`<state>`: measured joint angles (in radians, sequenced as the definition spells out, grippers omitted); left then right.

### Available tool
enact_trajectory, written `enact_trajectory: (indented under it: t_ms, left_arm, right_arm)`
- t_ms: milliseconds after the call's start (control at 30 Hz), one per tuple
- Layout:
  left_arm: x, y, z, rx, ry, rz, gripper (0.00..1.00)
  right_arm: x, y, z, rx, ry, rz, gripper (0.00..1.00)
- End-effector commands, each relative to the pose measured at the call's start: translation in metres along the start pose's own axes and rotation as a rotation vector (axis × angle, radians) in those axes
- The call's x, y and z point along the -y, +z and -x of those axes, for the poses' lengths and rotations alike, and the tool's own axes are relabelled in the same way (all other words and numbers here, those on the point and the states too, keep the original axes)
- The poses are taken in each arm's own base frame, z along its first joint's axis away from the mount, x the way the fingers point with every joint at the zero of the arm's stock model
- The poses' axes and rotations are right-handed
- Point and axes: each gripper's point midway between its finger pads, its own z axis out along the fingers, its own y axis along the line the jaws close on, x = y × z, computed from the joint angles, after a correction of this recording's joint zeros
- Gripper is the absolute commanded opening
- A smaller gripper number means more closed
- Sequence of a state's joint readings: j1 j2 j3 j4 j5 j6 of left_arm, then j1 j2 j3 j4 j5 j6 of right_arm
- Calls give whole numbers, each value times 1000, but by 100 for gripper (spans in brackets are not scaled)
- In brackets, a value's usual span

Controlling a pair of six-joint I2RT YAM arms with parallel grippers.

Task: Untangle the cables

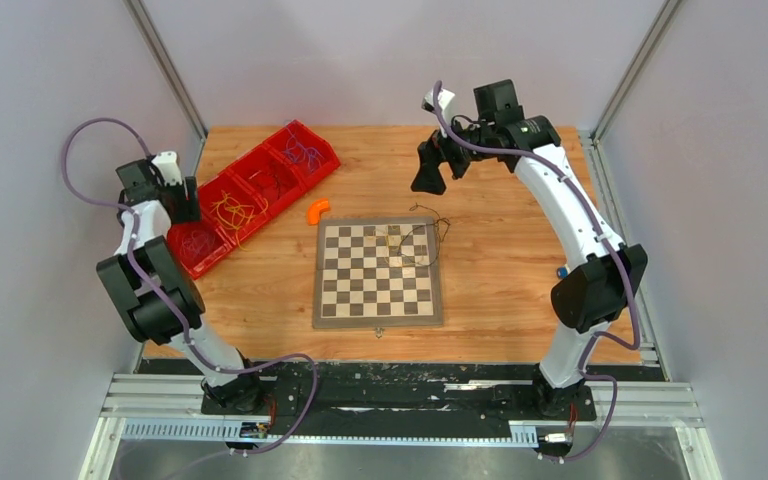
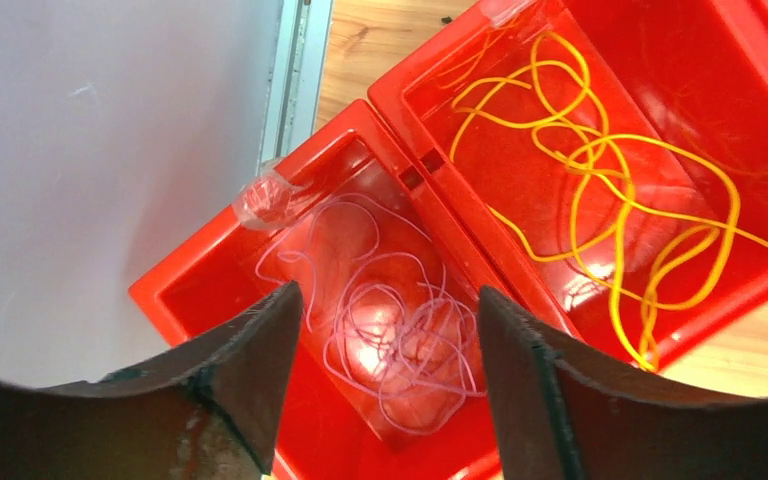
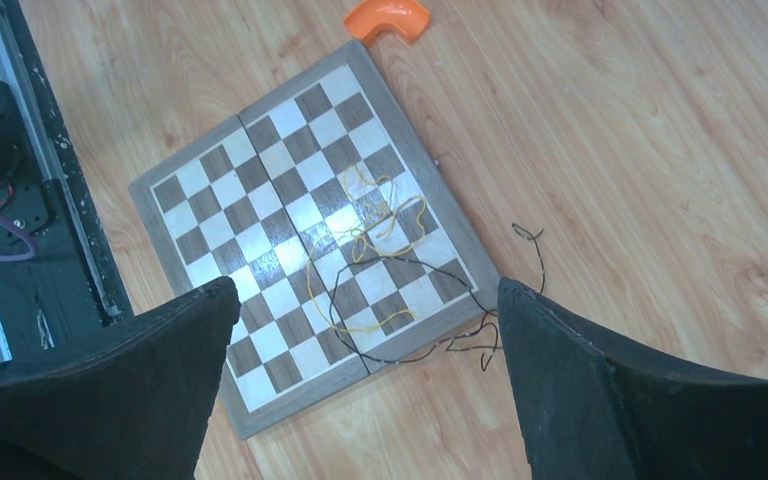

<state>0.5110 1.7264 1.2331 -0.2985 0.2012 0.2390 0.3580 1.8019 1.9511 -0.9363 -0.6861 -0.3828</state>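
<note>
Tangled yellow/black cables [image 3: 375, 265] lie on the board's [image 3: 210, 200] far-right corner, beneath the nearer right pincer [image 1: 434, 172], jaws apart; left pincer [image 2: 390, 300] apart, empty, over bin [image 2: 175, 285].

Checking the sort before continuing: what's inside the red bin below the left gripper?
In the red bin: a tangle of pale purple cables, nothing else visible. Fingers of the left gripper hide its near corners.
</note>
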Motion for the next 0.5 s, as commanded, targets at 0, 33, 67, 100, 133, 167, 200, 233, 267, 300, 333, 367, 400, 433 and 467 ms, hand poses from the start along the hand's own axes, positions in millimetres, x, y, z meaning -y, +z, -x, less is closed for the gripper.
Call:
enact_trajectory:
  t_ms: [0,33,67,100,133,167,200,233,267,300,333,367,400,433,467]
  left_arm:
    - [1,-58,62,163,29,9,76]
    - [7,-71,73,199,41,-9,79]
    - [12,-77,74,203,51,-25,80]
    - [24,-90,86,240,77,-66,85]
    - [34,-96,85,236,111,-98,87]
    - [54,-108,95,272,154,-162,95]
    - [72,-113,93,265,209,-217,98]
    - [90,-124,97,296,242,-283,99]
    - [114,-130,96,308,287,-367,100]
    - [126,-137,96,320,310,-410,100]
    - [150,-144,93,329,347,-504,100]
    - [161,-148,90,331,363,-548,100]
    - [181,-153,85,326,391,-624,100]
    - [191,-153,78,310,403,-658,100]
    - [209,-156,73,304,427,-705,100]
  right_arm:
    - [15,3,-22,-64,-1,-36,100]
    - [18,2,-30,-83,10,-36,100]
    - [21,2,-39,-108,24,-33,100]
    - [24,2,-51,-136,36,-28,100]
    - [27,2,-63,-168,62,-23,99]
    - [31,1,-77,-203,73,-17,98]
    - [34,1,-92,-240,95,-13,96]
    - [37,0,-108,-276,119,-9,95]
    - [38,0,-122,-309,135,-1,93]
    - [38,1,-136,-343,150,6,92]
    - [37,3,-149,-376,164,9,91]
    - [37,6,-160,-403,181,13,89]
    - [36,8,-169,-424,201,16,88]
    - [37,12,-177,-435,218,17,87]
    - [38,16,-184,-445,239,19,87]
